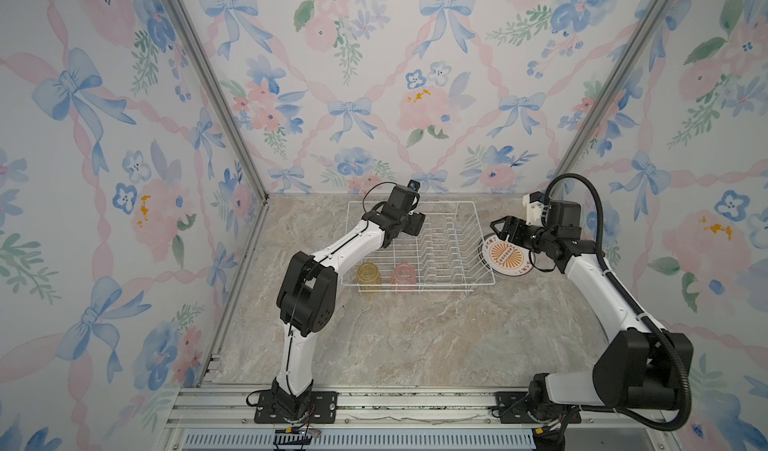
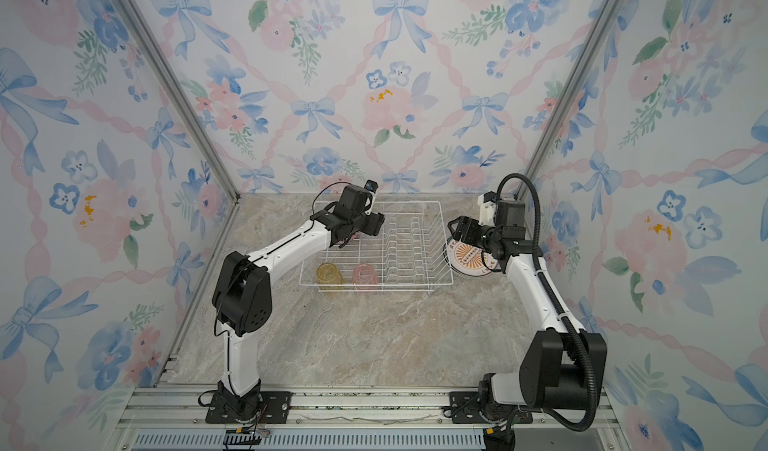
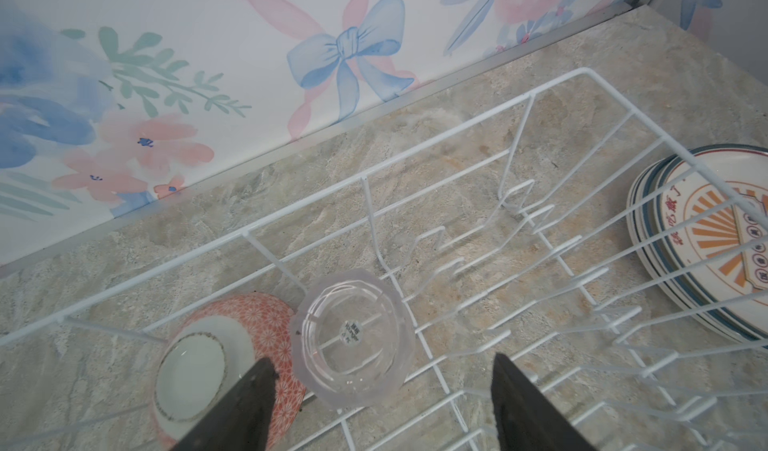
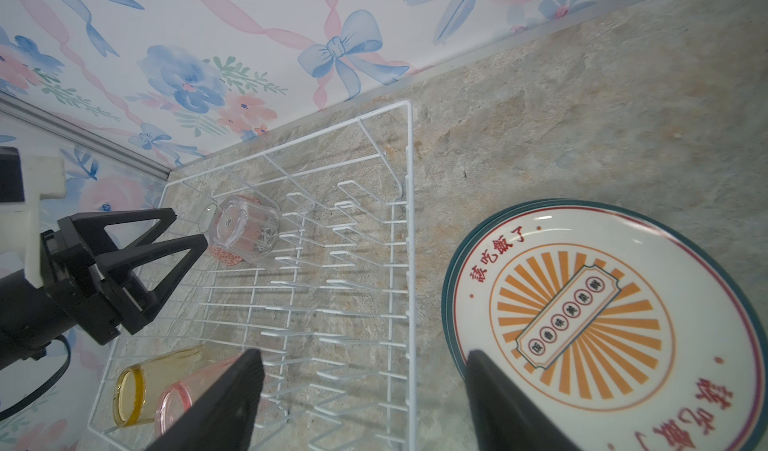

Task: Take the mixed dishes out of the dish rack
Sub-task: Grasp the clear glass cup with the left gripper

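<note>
rack: dish rack point(image 1: 440, 202) mid-table nr back wall, plate slots bare
plates: stack of plates point(image 4: 582, 324) flat on table just R of rack, outside it; prob the drop spot
R gripper point(image 4: 363, 351): jaws wide, empty, over gap btwn rack & stack
L gripper point(image 3: 382, 359): jaws spread, empty, above clear tumbler point(image 3: 353, 336) in far-L corner; lined up to grab it, I'd say
bowl point(image 3: 195, 370): upside down in rack, just beside clear tumbler
yellow tumbler point(image 1: 369, 276) + pink tumbler point(image 1: 403, 277): upside down, near-L corner, not yet out
</note>
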